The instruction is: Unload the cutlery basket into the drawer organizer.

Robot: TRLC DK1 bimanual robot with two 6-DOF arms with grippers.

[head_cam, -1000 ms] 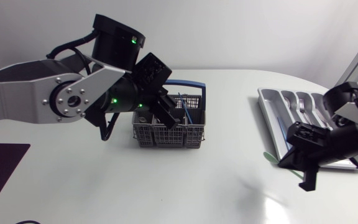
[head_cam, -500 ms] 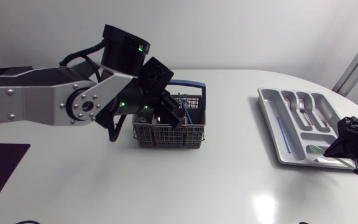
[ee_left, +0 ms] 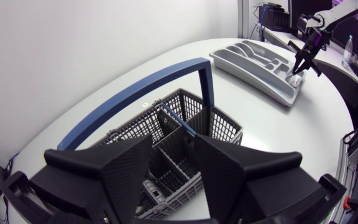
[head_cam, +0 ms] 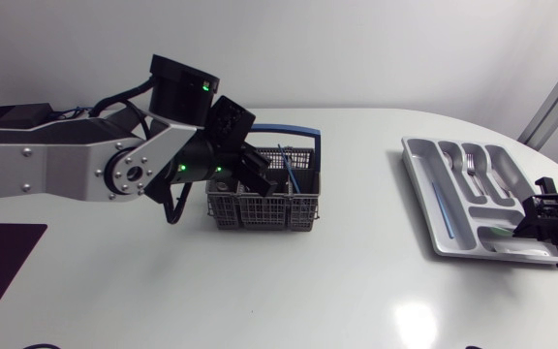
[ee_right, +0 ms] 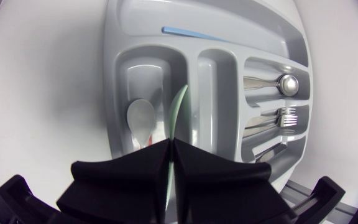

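Cutlery basket (head_cam: pixel 260 208), grey mesh, is sitting near the table's middle in the head view, and we are hanging our left gripper (head_cam: pixel 263 177) right over it. Drawer organizer (head_cam: pixel 417 165) is lying well apart at the right. There our right gripper (head_cam: pixel 541 221) is hovering at its near end, with a green utensil (head_cam: pixel 497 231) reaching into a compartment.

Left wrist view: our left fingers (ee_left: pixel 117 168) are standing spread wide above the basket's compartments, gripping nothing. A thin blue-handled piece (ee_left: pixel 178 121) is leaning inside, just ahead of them.

Right wrist view: our right fingers (ee_right: pixel 129 168) are pinching the green utensil, seen edge on, from both sides. It is running along the divider beside a white spoon (ee_right: pixel 140 121), and forks (ee_right: pixel 272 118) are lying in neighbouring slots.

We are judging that the right arm is placing its piece while the left is lining up a pick. Next, the right calls for parting its fingers once the utensil is lying flat. The left calls for dropping straight down around one handle, clear of the mesh walls
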